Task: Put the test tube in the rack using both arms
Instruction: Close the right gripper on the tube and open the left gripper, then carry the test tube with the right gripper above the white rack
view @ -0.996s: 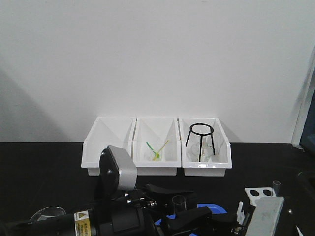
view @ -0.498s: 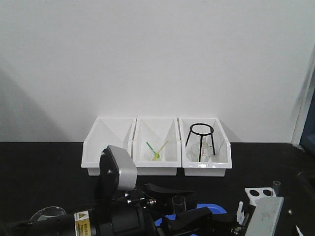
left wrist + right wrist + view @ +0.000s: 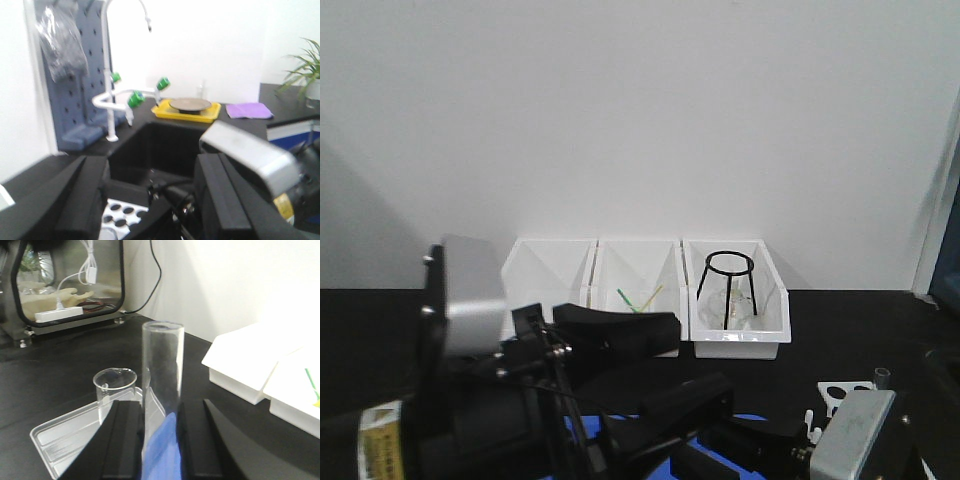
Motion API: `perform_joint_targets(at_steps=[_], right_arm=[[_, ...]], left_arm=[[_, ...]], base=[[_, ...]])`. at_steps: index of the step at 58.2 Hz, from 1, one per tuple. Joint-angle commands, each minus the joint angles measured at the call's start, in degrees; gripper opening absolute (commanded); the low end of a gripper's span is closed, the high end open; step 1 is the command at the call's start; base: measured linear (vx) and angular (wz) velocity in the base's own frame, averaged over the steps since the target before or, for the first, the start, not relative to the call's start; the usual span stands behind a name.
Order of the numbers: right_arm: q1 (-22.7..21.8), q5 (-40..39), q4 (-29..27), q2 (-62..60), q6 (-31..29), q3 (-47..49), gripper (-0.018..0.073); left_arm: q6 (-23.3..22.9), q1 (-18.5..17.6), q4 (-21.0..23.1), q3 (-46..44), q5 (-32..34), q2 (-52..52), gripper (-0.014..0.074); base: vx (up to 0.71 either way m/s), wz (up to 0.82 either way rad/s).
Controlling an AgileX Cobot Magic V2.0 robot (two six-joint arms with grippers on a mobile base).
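The test tube [image 3: 162,360] stands upright, a clear glass cylinder with its open rim on top. My right gripper [image 3: 161,412] is shut on its lower part, one black finger on each side. In the front view the tube is hidden behind my left arm. My left gripper [image 3: 155,200] is open with wide-spread fingers [image 3: 80,200] and nothing between them; in the front view it [image 3: 655,365] hangs above the table's middle. The white rack [image 3: 122,220] with round holes lies below it, and also shows at the front right [image 3: 845,392].
A glass beaker [image 3: 115,385] stands on a metal tray [image 3: 60,440] left of the tube. Three white bins [image 3: 638,300] line the back wall, one holding a black wire stand [image 3: 728,285]. Behind the rack are a sink [image 3: 165,145], faucet [image 3: 107,75] and yellow tray [image 3: 187,110].
My left arm has risen and swung left, now filling the front view's foreground. The tube rim that showed between its fingers is now hidden. The right arm's housing shifted slightly.
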State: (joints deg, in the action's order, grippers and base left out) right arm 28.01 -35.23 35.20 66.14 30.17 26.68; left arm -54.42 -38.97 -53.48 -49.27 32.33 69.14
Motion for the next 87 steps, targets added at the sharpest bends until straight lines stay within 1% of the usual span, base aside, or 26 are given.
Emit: perform_joint_targets(at_steps=[1, 6, 12, 17, 19, 22, 26, 29, 32, 35, 37, 39, 46, 51, 55, 58, 65, 68, 71, 72, 73, 77, 82, 87], right_arm=[[0.0, -4.3, -4.4, -0.8, -3.4, 2.0, -0.0013], [0.0, -4.8, -8.6, -0.8, -7.9, 2.0, -0.0013], [0.0, -5.1, -16.2, -0.8, -14.5, 2.0, -0.0011], [0.0, -5.6, -21.4, -0.8, -20.4, 2.0, -0.0010], [0.0, -6.2, -22.4, -0.8, -21.9, 1.6, -0.0009], [0.0, -9.2, -24.5, -0.8, -24.4, 0.1, -0.0008], [0.0, -14.7, -29.4, -0.8, -26.5, -3.4, -0.0008], [0.0, -19.9, -33.8, -0.8, -28.7, -6.7, -0.0008], [0.0, -25.5, -39.3, -0.8, -32.0, -10.4, -0.0008], [0.0, -30.7, -43.8, -0.8, -33.7, -13.1, -0.0008], [0.0, -33.1, -46.3, -0.8, -33.9, -14.4, -0.0008], [0.0, -35.3, -48.4, -0.9, -33.8, -15.6, -0.0008], [-0.3, -37.0, -51.1, -1.0, -34.2, -16.7, -0.0008], [-2.9, -37.4, -51.0, -1.0, -35.3, -16.7, -0.0008], [-7.2, -37.2, -50.5, -1.0, -34.4, -16.7, -0.0008], [-11.1, -37.0, -48.7, -1.0, -32.0, -16.7, -0.0008], [-21.2, -35.0, -40.4, -1.0, -27.4, -16.2, -0.0008], [-25.5, -33.0, -35.2, -1.0, -25.3, -15.1, -0.0008], [-28.7, -31.4, -30.5, -1.0, -23.3, -13.9, -0.0008], [-29.8, -30.7, -27.7, -1.0, -22.4, -13.0, -0.0008], [-30.8, -30.3, -26.3, -1.0, -21.3, -12.6, -0.0008], [-33.2, -27.9, -20.0, -0.5, -18.0, -9.9, -0.0008], [-34.6, -24.9, -14.0, 1.6, -16.8, -7.1, -0.0008], [-34.8, -25.2, -11.3, 5.0, -15.9, -5.7, -0.0008]], left_arm=[[0.2, -0.3, 2.7, -1.9, -3.0, -5.4, 0.0502], [0.2, -0.3, 2.7, -1.8, -9.5, -8.8, 0.0495], [0.2, -0.3, 2.7, -1.8, -16.6, -11.7, 0.0451], [0.2, -0.3, 2.7, -1.8, -23.3, -13.5, 0.0364], [0.2, -0.3, 2.7, -1.8, -25.3, -13.6, 0.0330], [0.1, -0.3, 2.7, -1.8, -27.1, -13.6, 0.0279], [-0.2, -0.3, 2.7, -1.8, -29.2, -13.6, 0.0184], [-0.6, -0.3, 2.7, -1.8, -30.2, -13.5, 0.0122], [-0.7, -0.3, 2.7, -1.8, -31.0, -13.5, 0.0066], [-0.7, -0.3, 2.7, -1.8, -31.9, -13.5, 0.0015], [-0.7, -0.3, 2.7, -1.7, -32.3, -13.5, -0.0010], [-0.7, -0.3, 2.7, -1.5, -32.3, -13.5, -0.0008], [-0.7, -0.3, 2.7, -0.1, -32.3, -13.5, -0.0007], [-0.7, -0.3, 2.7, 1.2, -32.3, -13.5, -0.0008], [-0.7, -0.3, 2.7, 2.2, -32.3, -13.5, -0.0006], [-0.8, -0.3, 2.7, 2.6, -32.3, -13.5, -0.0006], [-0.8, -0.3, 2.7, 2.9, -32.3, -13.5, -0.0006], [-0.8, -0.3, 2.7, 2.9, -32.3, -13.5, -0.0006], [-0.8, -0.3, 2.7, 2.9, -32.3, -13.5, -0.0006], [-0.8, -0.3, 2.7, 2.9, -32.3, -13.5, -0.0006], [-0.8, -0.3, 2.7, 2.9, -32.3, -13.5, -0.0006], [-0.8, -0.3, 2.7, 2.9, -32.3, -13.5, -0.0006], [-0.8, -0.3, 2.7, 2.9, -32.3, -13.5, -0.0006], [-0.8, -0.3, 2.7, 2.9, -32.3, -13.5, -0.0006]], base=[[0.00, 0.00], [0.00, 0.00], [0.00, 0.00], [0.00, 0.00], [0.00, 0.00], [0.00, 0.00], [0.00, 0.00], [0.00, 0.00], [0.00, 0.00], [0.00, 0.00], [0.00, 0.00], [0.00, 0.00], [0.00, 0.00], [0.00, 0.00], [0.00, 0.00], [0.00, 0.00], [0.00, 0.00], [0.00, 0.00], [0.00, 0.00], [0.00, 0.00], [0.00, 0.00], [0.00, 0.00], [0.00, 0.00], [0.00, 0.00]])
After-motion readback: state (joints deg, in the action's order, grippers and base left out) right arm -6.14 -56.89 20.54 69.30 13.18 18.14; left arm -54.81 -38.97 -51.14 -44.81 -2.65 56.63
